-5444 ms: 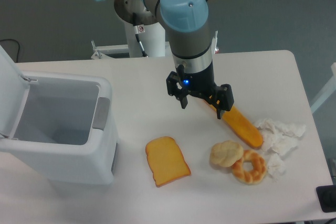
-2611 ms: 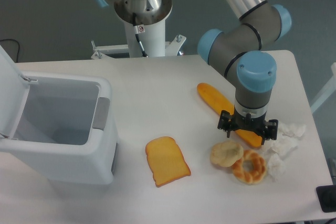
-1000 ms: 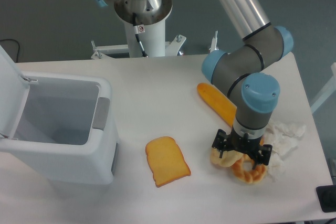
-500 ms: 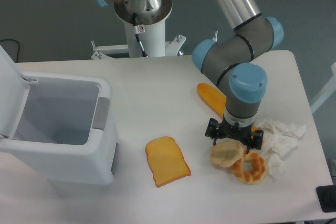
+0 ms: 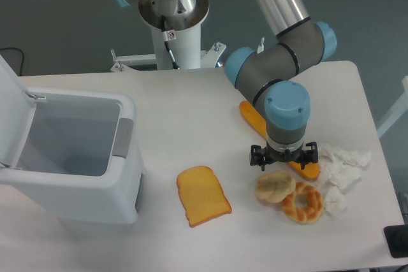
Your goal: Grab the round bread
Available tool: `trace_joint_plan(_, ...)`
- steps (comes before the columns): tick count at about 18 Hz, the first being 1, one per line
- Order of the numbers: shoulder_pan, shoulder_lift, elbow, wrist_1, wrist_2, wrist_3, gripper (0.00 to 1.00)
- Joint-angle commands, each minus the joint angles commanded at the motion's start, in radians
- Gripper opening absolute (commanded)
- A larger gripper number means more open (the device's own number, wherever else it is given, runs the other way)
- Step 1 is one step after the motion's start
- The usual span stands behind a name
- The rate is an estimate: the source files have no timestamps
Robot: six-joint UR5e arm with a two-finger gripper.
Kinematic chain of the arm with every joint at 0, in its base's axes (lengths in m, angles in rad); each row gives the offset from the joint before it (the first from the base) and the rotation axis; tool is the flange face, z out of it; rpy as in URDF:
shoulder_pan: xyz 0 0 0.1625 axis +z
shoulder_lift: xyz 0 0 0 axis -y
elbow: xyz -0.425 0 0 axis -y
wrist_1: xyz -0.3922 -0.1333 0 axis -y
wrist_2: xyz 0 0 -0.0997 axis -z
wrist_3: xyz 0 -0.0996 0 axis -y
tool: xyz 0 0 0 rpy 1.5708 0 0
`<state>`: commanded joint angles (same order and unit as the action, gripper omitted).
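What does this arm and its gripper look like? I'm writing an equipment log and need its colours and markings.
The arm is built of silver-grey metal tubes with dark grey joint housings closed by light blue round caps. The gripper is small, black and two-fingered, mounted under a silver wrist ring. A black cable runs down the white base column, beside a small red-and-white sticker.

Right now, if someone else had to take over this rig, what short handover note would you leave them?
Gripper: hovering just above the round bread, on its far side; fingers spread, holding nothing.
Round bread: on the table, touching the ring-shaped bread on its right. The long orange loaf lies behind, mostly under the arm; the toast slice sits to the left.
Done: arm positioned near the bun.
Left: centre over it, descend, close the fingers, lift. Mind the ring-shaped bread beside it.
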<state>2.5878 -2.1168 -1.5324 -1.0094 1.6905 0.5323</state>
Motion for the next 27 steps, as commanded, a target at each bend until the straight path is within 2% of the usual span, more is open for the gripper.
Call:
trace_joint_plan(7, 0.032, -0.043, 0.015, 0.005, -0.066, -0.096, 1.00)
trace_joint_plan(10, 0.032, -0.045, 0.035, 0.006, -0.139, -0.178, 1.00)
trace_joint_plan(13, 0.032, -0.052, 0.041, 0.009, -0.146, -0.213, 1.00)
trace_joint_plan(14, 0.032, -0.075, 0.060, 0.011, -0.144, -0.234, 1.00)
trace_joint_plan(27, 0.045, -0.114, 0.084, 0.034, -0.150, -0.212, 1.00)
